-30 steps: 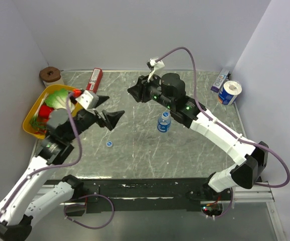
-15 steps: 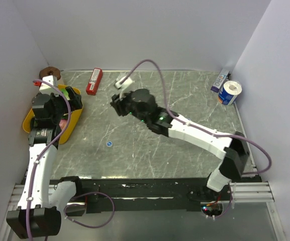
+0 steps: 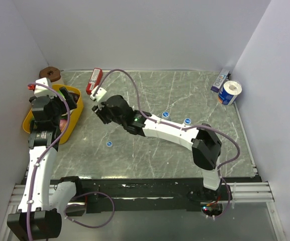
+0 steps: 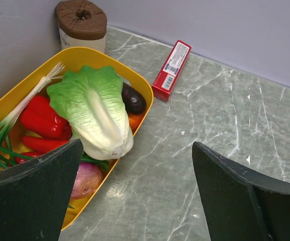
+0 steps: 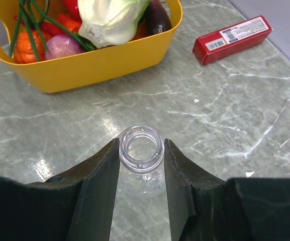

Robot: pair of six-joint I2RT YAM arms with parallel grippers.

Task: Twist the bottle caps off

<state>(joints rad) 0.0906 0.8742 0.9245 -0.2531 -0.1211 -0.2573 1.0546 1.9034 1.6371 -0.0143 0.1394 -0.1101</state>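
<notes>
The unscrewing looks only partly done: one blue bottle cap lies loose on the table (image 3: pixel 150 160), out past the yellow basket (image 5: pixel 104 65). The right hand (image 5: pixel 141 150) pinches the neck of an uncapped bottle (image 5: pixel 141 183) just beside that basket. I judge the next move is to stand this bottle down gently and let go without tipping it. The left hand (image 4: pixel 137 146) hangs spread and empty over the basket's rim, apart from the bottle.
</notes>
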